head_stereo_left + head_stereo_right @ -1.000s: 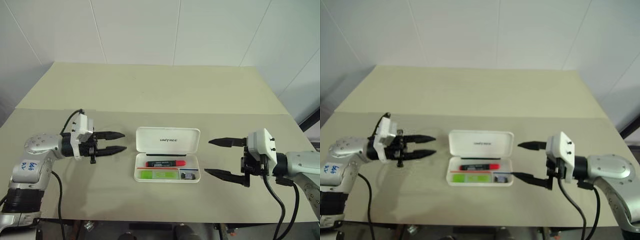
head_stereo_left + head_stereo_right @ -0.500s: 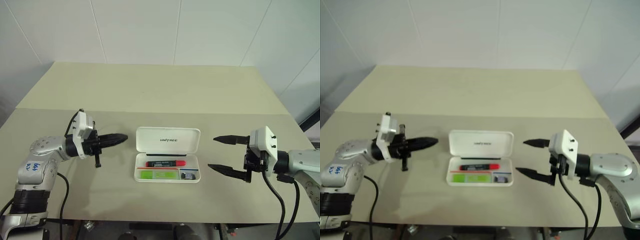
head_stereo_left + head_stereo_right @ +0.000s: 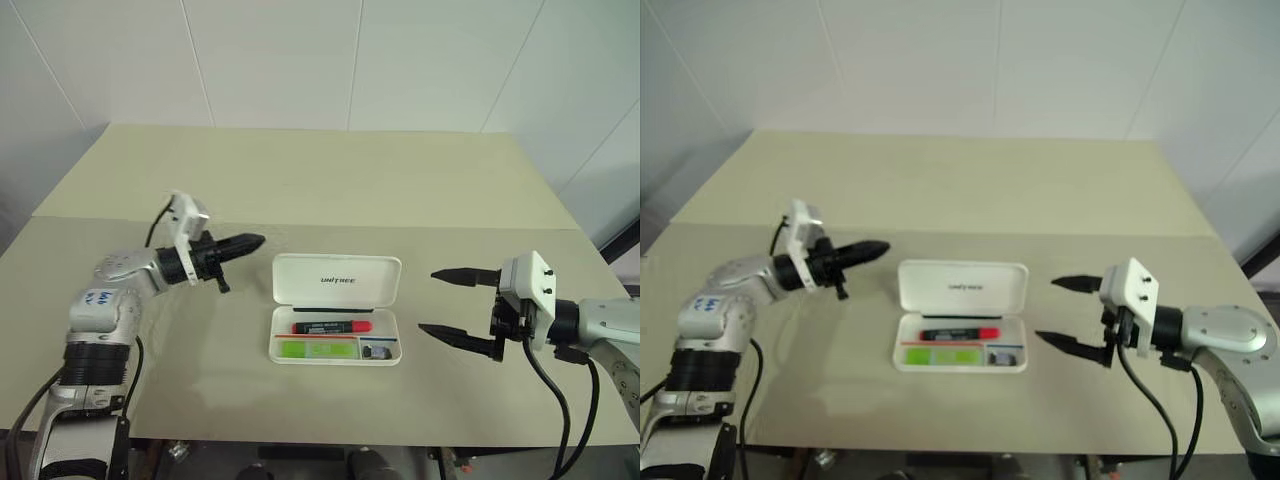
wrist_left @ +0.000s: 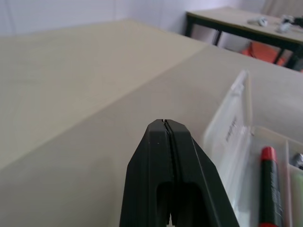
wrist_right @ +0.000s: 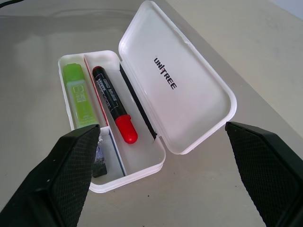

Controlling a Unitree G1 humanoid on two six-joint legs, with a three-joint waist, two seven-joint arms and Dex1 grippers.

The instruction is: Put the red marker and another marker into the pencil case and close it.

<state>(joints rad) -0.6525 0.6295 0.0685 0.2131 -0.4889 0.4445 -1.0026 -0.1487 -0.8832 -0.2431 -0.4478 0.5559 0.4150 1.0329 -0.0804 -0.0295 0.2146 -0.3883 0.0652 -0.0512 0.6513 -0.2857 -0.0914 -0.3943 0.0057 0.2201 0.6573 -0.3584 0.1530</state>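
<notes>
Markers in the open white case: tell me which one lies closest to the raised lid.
The red marker with the black label: it lies in the compartment beside the hinged lid of the white pencil case. The lime-green marker sits in the outer compartment.

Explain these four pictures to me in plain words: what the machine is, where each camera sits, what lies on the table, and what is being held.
This is a humanoid robot with two arms. Two pictures come from its head, looking down at a beige table; the other two come from cameras on its wrists. On the table lies the pencil case, a white hard case with its lid open. Inside lie the red marker and another marker, a green one. The left gripper is shut and empty, beside the lid. The right gripper is open, holding nothing.
</notes>
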